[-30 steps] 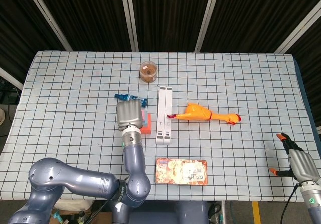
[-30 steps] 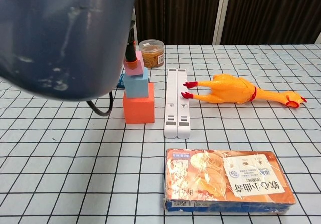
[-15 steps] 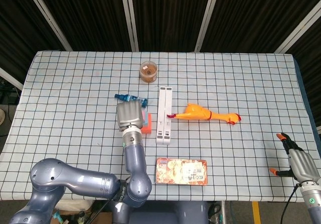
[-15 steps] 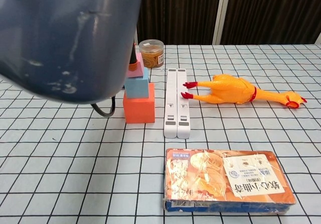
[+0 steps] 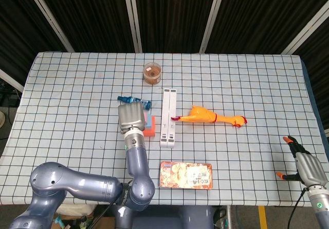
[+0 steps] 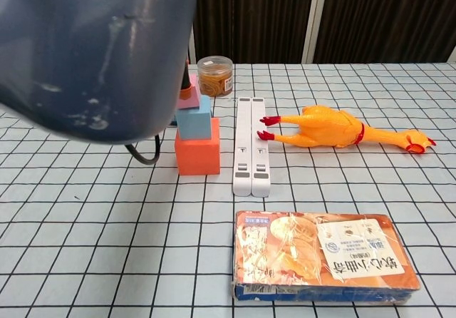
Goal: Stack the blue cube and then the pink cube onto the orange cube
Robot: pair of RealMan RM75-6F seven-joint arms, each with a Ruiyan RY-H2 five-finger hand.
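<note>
Orange cube: on the bench, just left of the white folded laptop stand.
Blue cube: stacked on the orange cube.
Pink cube: atop the blue cube, partly hidden.
Left hand: over the stack; whether it grips the pink cube cannot be told.
Right hand: far right of the laptop stand, fingers spread, holding nothing.

From my seat: blue cube sits on the orange cube, pink cube on top. Laptop stand lies just right of the stack, rubber chicken further right, jar behind, snack pack nearest me.
</note>
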